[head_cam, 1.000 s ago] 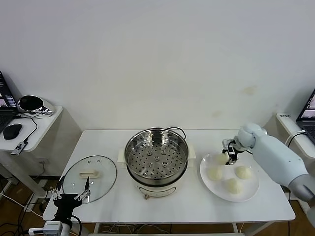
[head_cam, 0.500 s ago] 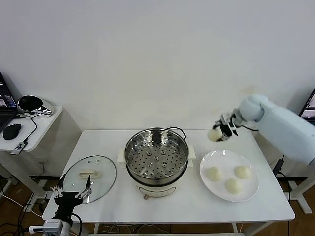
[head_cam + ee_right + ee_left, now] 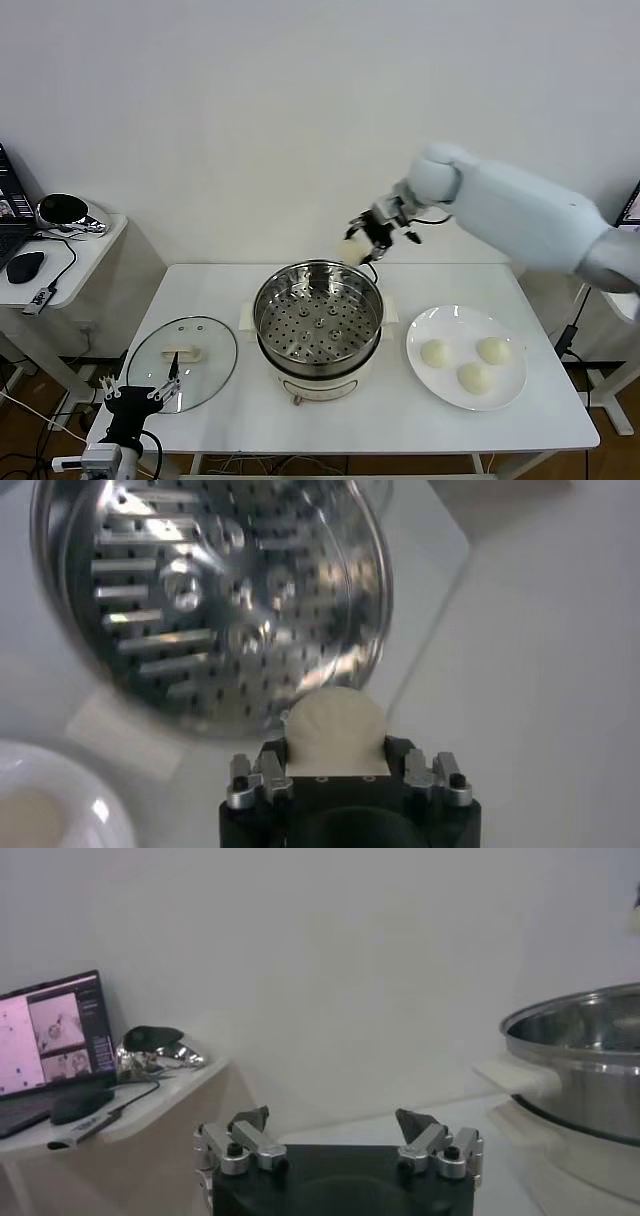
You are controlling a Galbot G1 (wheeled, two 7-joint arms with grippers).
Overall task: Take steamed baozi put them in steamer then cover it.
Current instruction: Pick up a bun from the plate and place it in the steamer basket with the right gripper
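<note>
My right gripper [image 3: 360,240] is shut on one pale baozi [image 3: 352,250] and holds it in the air above the far right rim of the steamer [image 3: 318,322]. In the right wrist view the baozi [image 3: 335,730] sits between the jaws of the right gripper [image 3: 336,765], at the steamer's rim. Three baozi [image 3: 436,352] lie on the white plate [image 3: 510,390] at the right. The glass cover [image 3: 184,362] with its cream handle lies flat on the table at the left. My left gripper [image 3: 140,392] is open and empty just before the cover; in the left wrist view the left gripper [image 3: 335,1133] shows its jaws apart.
The steamer's side [image 3: 585,1078] shows in the left wrist view. A side table [image 3: 60,260] with a mouse, a laptop and a headset stands at the far left. A black cord [image 3: 365,268] runs behind the steamer.
My right gripper has lifted one baozi off the plate and carried it left, to above the steamer's far rim. The left gripper has barely moved.
</note>
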